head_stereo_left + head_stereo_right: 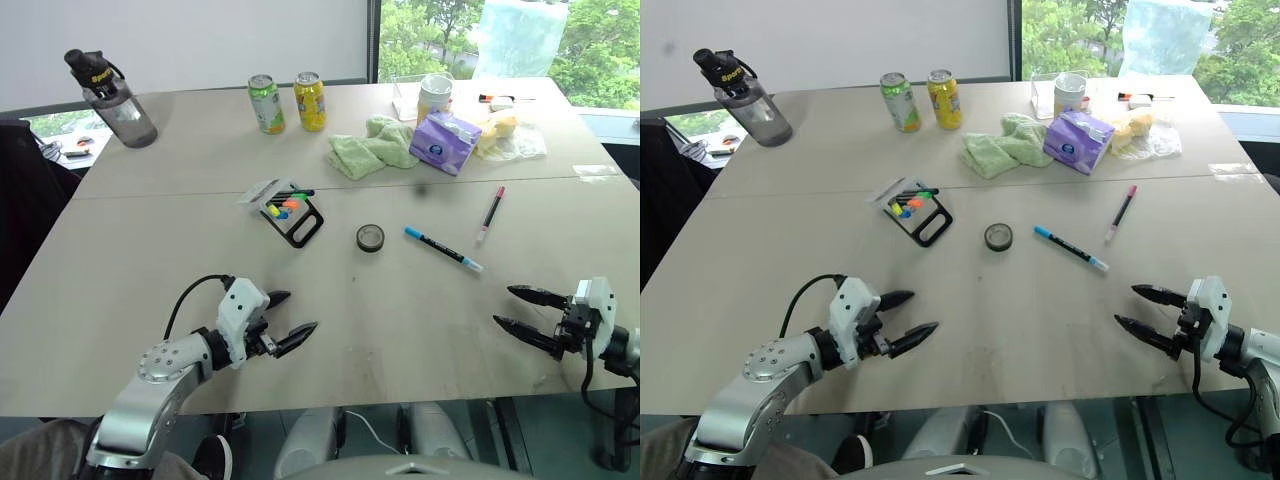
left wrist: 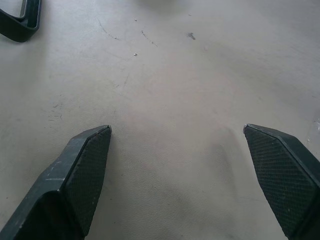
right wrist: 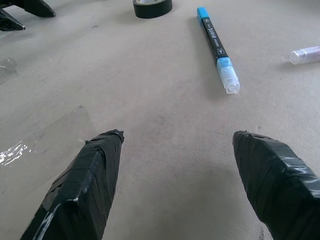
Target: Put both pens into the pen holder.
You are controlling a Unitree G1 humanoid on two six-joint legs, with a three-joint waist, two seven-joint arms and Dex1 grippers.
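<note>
Starting point, nothing done: two pens loose on the desk, blue pen (image 1: 442, 248) mid-desk, toward the right edge, red-capped pen (image 1: 491, 212) just beyond it toward the far edge. Pen holder (image 1: 290, 213), one, mid-desk, carrying short markers and longer black pens. Left gripper (image 1: 283, 333) and right gripper (image 1: 520, 307) near the front edge, both spread wide, grasping nothing. Left to do: both pens.

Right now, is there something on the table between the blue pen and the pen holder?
Yes. A small black ring lies on the table between the blue pen and the pen holder, close to the straight path. Lifting the pen over it would avoid contact.
</note>
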